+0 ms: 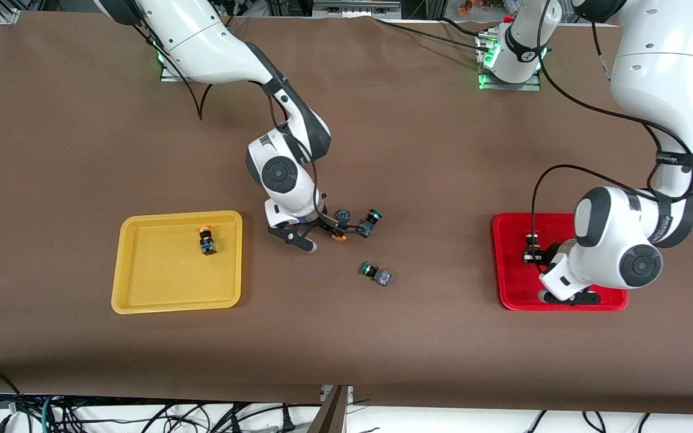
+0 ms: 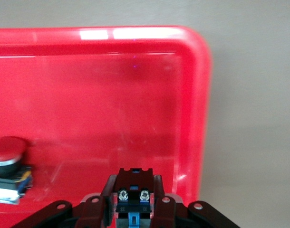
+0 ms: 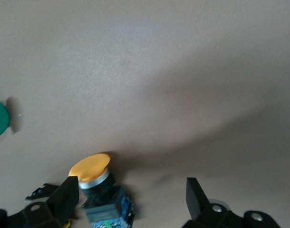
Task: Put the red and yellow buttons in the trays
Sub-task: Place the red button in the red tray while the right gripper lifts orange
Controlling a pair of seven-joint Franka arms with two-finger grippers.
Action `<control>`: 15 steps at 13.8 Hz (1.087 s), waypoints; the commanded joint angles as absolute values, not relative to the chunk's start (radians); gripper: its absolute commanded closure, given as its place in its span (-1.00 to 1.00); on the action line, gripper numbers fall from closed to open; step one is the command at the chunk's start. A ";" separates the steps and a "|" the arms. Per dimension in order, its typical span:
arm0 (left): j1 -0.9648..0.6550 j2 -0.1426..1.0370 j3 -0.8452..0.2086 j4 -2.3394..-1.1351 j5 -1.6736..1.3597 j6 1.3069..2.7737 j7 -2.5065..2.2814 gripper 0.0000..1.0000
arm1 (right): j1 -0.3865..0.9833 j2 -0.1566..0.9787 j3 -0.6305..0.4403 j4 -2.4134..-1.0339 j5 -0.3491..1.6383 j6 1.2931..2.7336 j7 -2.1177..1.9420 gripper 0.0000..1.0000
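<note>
Brown cloth covers the whole table (image 1: 418, 150), with wide bare room between the two trays. At the right arm's end lies the yellow tray (image 1: 142, 300), one yellow button (image 1: 206, 239) already in it; at the left arm's end lies the red tray (image 1: 506, 264).

Over the red tray the left gripper (image 2: 133, 202) sits low, fingers clamped on a dark-bodied button (image 2: 133, 194) whose cap is hidden. A red button (image 2: 7, 164) rests in the same tray, beside the gripper and apart from it.

Mid-table, just off the yellow tray's rim, the right gripper (image 3: 130, 199) is still above the cloth with jaws spread. The second yellow button (image 3: 100, 190) lies tipped on its side below the fingers, nearer one finger (image 3: 64, 199) than the other, cap pointing away from the wrist. Its long axis seems to run roughly along the fingers, so closing should meet the body's flanks.

Two green buttons (image 1: 369, 222) (image 1: 376, 273) lie near; neither crowds the short path to the yellow tray.
</note>
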State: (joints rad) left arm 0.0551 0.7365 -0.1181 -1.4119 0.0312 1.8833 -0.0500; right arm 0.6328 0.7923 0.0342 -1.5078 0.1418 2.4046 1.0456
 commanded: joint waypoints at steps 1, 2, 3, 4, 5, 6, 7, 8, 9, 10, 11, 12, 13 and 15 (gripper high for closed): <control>0.061 0.713 -0.124 -1.517 0.054 1.986 -0.031 1.00 | 0.682 0.793 0.029 -1.493 0.149 2.399 1.115 -0.99; 0.061 0.712 -0.124 -1.541 0.057 2.018 -0.035 1.00 | 0.699 0.793 0.029 -1.493 0.147 2.398 1.130 -0.99; 0.060 0.715 -0.124 -1.546 0.057 2.034 -0.037 1.00 | 0.712 0.793 0.029 -1.497 0.146 2.396 1.137 -0.99; 0.057 0.722 -0.123 -1.545 0.061 2.057 -0.037 1.00 | 0.713 0.805 0.028 -1.497 0.140 2.399 1.138 -0.99; 0.055 0.726 -0.123 -1.548 0.063 2.074 -0.038 1.00 | 0.715 0.817 0.028 -1.496 0.137 2.402 1.138 -0.99; 0.054 0.726 -0.123 -1.546 0.064 2.075 -0.037 0.48 | 0.718 0.828 0.028 -1.496 0.133 2.422 1.138 -0.99; 0.057 0.726 -0.123 -1.542 0.069 2.075 -0.029 -0.03 | 0.718 0.834 0.028 -1.499 0.133 2.439 1.138 -0.98; 0.061 0.724 -0.123 -1.536 0.089 2.077 -0.026 -0.99 | 0.716 0.845 0.026 -1.497 0.130 2.442 1.137 -0.96; 0.067 0.719 -0.123 -1.526 0.104 2.077 -0.023 -1.00 | 0.715 0.857 0.025 -1.497 0.127 2.445 1.135 -0.88; 0.060 0.718 -0.124 -1.500 0.104 2.074 -0.026 -1.00 | 0.716 0.864 0.025 -1.494 0.127 2.450 1.137 -0.80; 0.054 0.695 -0.124 -1.497 0.104 2.072 -0.026 -1.00 | 0.715 0.861 0.022 -1.494 0.129 2.448 1.137 -0.71; 0.052 0.655 -0.124 -1.503 0.103 2.072 -0.025 -1.00 | 0.713 0.856 0.021 -1.494 0.129 2.447 1.135 -0.55; 0.049 0.616 -0.124 -1.505 0.103 2.072 -0.026 -1.00 | 0.712 0.856 0.020 -1.493 0.129 2.447 1.134 -0.37; 0.044 0.516 -0.124 -1.529 0.104 2.040 -0.025 -1.00 | 0.707 0.854 0.020 -1.493 0.129 2.444 1.128 -0.03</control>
